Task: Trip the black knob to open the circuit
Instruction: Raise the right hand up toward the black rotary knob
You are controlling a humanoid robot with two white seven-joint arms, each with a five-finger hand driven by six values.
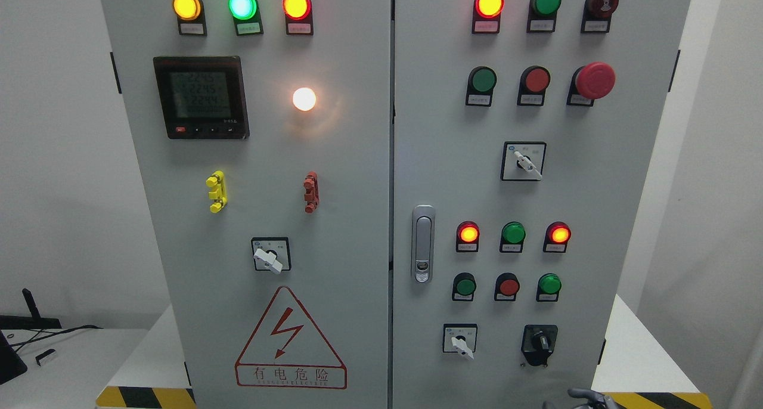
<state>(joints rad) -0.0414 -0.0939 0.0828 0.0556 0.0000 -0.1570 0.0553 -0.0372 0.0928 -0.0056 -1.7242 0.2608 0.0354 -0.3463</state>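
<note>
Only robot part visible: right hand (587, 398) at 5 o'clock on the bottom edge, dark grey, rounded, glossy finger segments, rest cut off.

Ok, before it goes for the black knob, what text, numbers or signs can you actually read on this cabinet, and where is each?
"有电危险": under the red lightning-bolt triangle on the warning sign, left door.
Line below it: too small to read.
Meter display: three rows of digits, too blurred to read.
Tags under the lamps and buttons, dial plates, black knob: no legible text.

open panel face around black knob (539, 341)
</note>
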